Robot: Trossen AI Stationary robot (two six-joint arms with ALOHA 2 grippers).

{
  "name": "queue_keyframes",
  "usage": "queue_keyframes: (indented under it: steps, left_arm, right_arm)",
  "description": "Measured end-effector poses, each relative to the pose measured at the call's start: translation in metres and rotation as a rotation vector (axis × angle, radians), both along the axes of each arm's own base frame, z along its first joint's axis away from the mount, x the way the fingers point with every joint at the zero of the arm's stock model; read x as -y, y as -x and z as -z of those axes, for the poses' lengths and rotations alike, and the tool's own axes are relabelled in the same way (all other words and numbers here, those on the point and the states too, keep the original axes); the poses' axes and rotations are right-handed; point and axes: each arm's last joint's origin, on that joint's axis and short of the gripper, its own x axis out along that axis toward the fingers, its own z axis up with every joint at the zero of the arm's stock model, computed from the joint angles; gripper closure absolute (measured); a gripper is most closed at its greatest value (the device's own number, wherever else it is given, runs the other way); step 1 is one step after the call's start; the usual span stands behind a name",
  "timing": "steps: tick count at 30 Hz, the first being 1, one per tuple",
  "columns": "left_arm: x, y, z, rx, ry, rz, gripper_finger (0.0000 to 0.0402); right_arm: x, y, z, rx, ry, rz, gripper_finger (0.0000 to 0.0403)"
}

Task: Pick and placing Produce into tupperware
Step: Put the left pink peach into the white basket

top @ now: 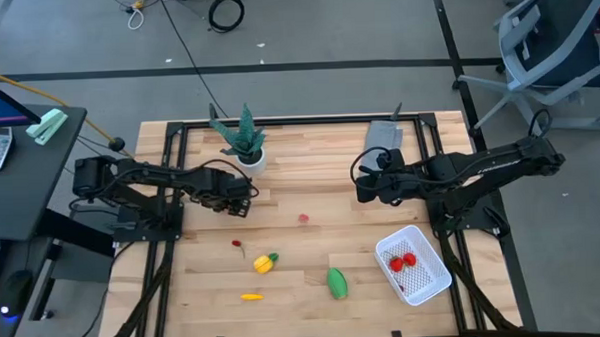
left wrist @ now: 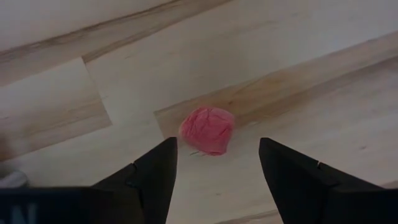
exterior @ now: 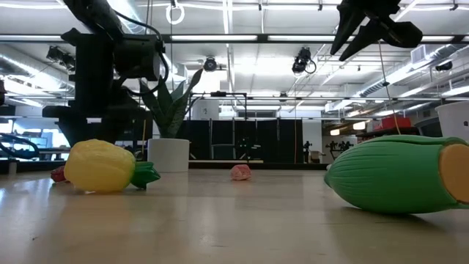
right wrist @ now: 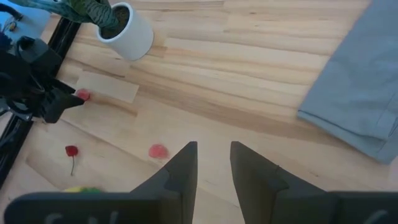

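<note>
Left gripper (left wrist: 214,163) – fingers apart – hovers over a pink piece (left wrist: 208,129) at frame centre; right gripper (right wrist: 213,163) fingers narrowly apart, empty.

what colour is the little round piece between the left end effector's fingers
Pinkish red; the left wrist view shows it best.

Room bright, even white light from long ceiling lamps (exterior: 242,37) in low view. Lamps glare strong there. Bench (top: 314,278) well lit from above, shadows soft and small. Green oblong (exterior: 388,174) close to low camera, big and fuzzy. Left wrist view blurry: red piece (left wrist: 208,129) soft at edges, dark fingers (left wrist: 155,174) soft too. Right wrist view sharper, grey cloth (right wrist: 360,87) clear.
</note>
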Motion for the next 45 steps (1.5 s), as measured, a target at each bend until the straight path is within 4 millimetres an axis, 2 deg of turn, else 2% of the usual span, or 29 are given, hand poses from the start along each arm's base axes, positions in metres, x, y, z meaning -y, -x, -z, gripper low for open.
queue_keyframes:
  steps: [6, 14, 22, 27, 33, 36, 39, 42, 45]
  left_arm:
    - [0.000, -0.001, 0.003, -0.018, -0.005, 0.021, 0.0181]
    - [-0.001, -0.005, 0.017, -0.082, 0.004, 0.022, 0.0182]
    - [-0.001, -0.006, 0.018, -0.076, 0.002, 0.024, 0.0190]
    - [-0.001, -0.007, 0.018, -0.070, 0.002, 0.058, 0.0226]
    - [-0.001, -0.009, 0.017, -0.066, -0.002, 0.103, 0.0306]
    - [-0.001, -0.019, 0.009, -0.019, 0.008, 0.156, 0.0341]
    - [-0.002, -0.036, -0.008, 0.073, 0.020, 0.245, 0.0359]
    - [-0.001, -0.063, -0.039, 0.225, -0.020, 0.369, 0.0361]
    - [0.001, -0.091, -0.079, 0.420, -0.113, 0.495, 0.0355]
  right_arm:
    - [0.000, 0.000, 0.000, 0.001, 0.000, 0.000, 0.0298]
    - [0.000, 0.000, 0.000, 0.002, -0.001, 0.001, 0.0298]
    - [0.000, 0.000, 0.000, 0.002, -0.001, 0.001, 0.0298]
    - [0.000, 0.000, 0.000, 0.002, -0.001, 0.001, 0.0298]
    - [0.000, 0.000, 0.000, 0.002, -0.001, 0.001, 0.0298]
    - [0.000, 0.000, 0.000, 0.002, -0.001, 0.001, 0.0298]
    - [0.000, 0.000, 0.000, 0.003, 0.003, 0.004, 0.0298]
    - [0.000, 0.000, 0.000, 0.004, 0.006, 0.007, 0.0298]
    - [0.001, 0.000, -0.001, 0.009, 0.032, 0.022, 0.0298]
